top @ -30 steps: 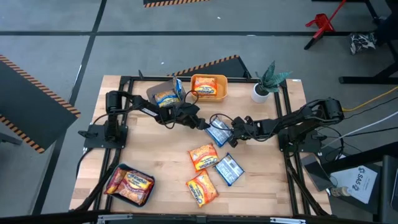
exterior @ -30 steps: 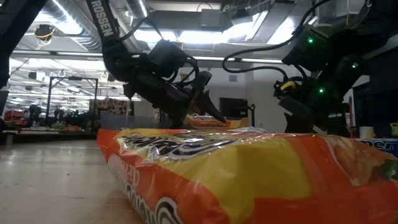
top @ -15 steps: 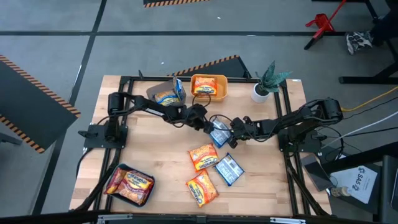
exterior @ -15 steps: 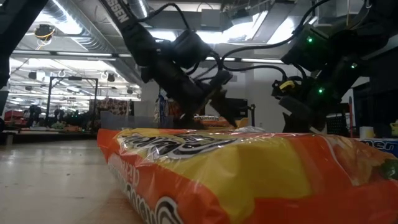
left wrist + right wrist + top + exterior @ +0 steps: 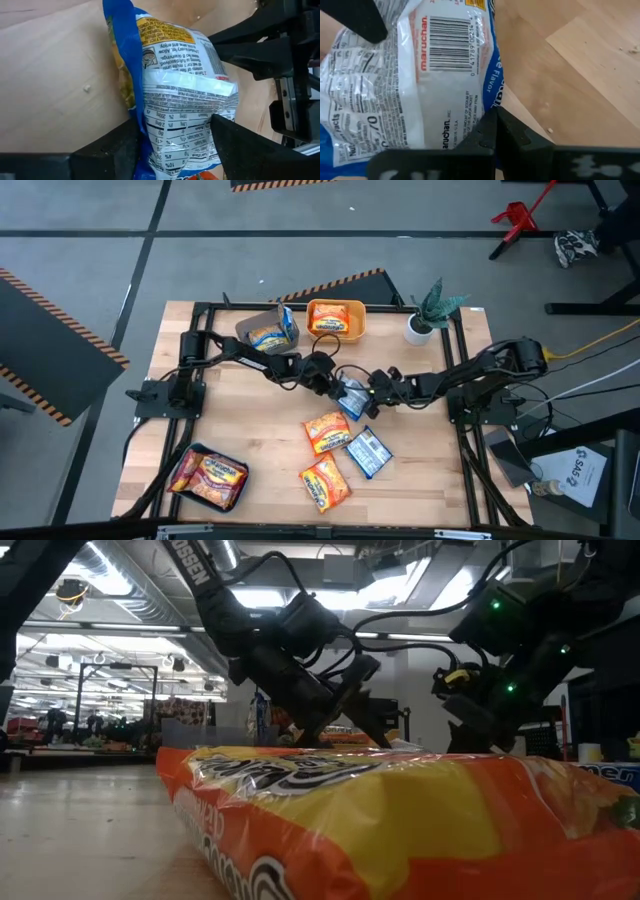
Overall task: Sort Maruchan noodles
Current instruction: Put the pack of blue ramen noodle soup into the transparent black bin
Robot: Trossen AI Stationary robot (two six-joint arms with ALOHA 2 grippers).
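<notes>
A blue Maruchan packet (image 5: pixel 350 396) sits between my two grippers at the table's middle, its white printed back toward both wrist cameras (image 5: pixel 180 85) (image 5: pixel 420 75). My right gripper (image 5: pixel 368 394) is shut on it from the right. My left gripper (image 5: pixel 335 383) is open; its two fingers (image 5: pixel 100 150) stand on either side of the packet's other end, and touch is not plain. Two orange packets (image 5: pixel 326 431) (image 5: pixel 325 483) and another blue one (image 5: pixel 368 452) lie flat on the wood nearer the near edge. My right gripper pinches the blue packet at its end nearest the right side (image 5: pixel 470 120), slanting steeply down from the table's right. One dark finger (image 5: pixel 495 135) lies over the printed back; the other shows beside it, at the packet's edge. The packet stands tilted on edge; whether it rests on the table is hidden.
A grey bin (image 5: pixel 268 330) and a yellow-orange bin (image 5: pixel 335 318) with packets stand at the far edge, with a small potted plant (image 5: pixel 425 320) to their right. A dark bin (image 5: pixel 210 477) with packets sits near-left. An orange packet (image 5: pixel 380 830) fills the low view's foreground.
My left gripper has moved toward the table's right and slightly down, from just beside the blue packet, and now straddles its end. My right gripper has kept the packet almost in place; the packet looks narrower from above, tipped more onto its edge.
</notes>
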